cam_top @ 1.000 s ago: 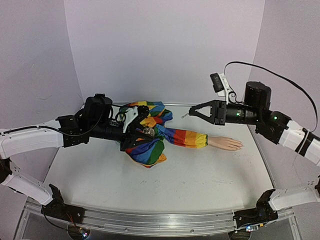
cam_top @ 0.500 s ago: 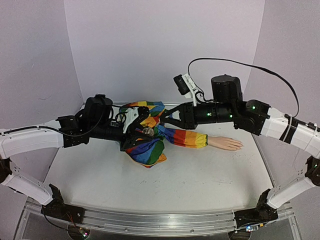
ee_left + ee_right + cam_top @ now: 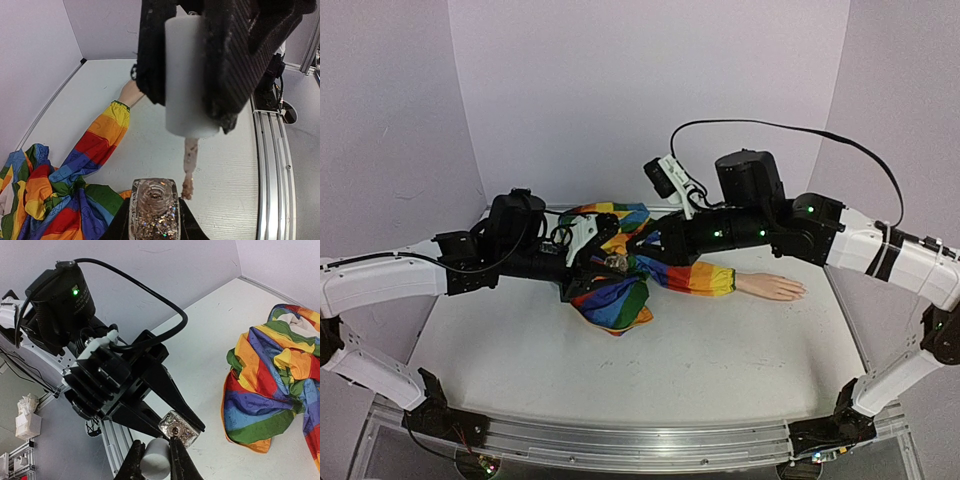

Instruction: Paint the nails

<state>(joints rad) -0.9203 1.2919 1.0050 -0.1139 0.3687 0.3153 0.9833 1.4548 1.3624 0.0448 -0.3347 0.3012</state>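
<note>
Left pincer: clamped on the base of a glitter-filled bottle, held upright with its mouth open.

Right pincer: clamped on a white cylindrical cap. A brush hangs from the cap's lower end. The two pincers meet tip to tip, the right one directly above the left.

Brush tip: just beside the rim of the bottle mouth, on the side away from the sleeve. Whether it touches the rim cannot be told.

Nails: on the fingertips of the pale hand, which lies flat on the table. It is well apart from both pincers, under the right arm behind the right pincer. The nails themselves are too small to make out. The sleeve runs from the hand back toward the left pincer.
</note>
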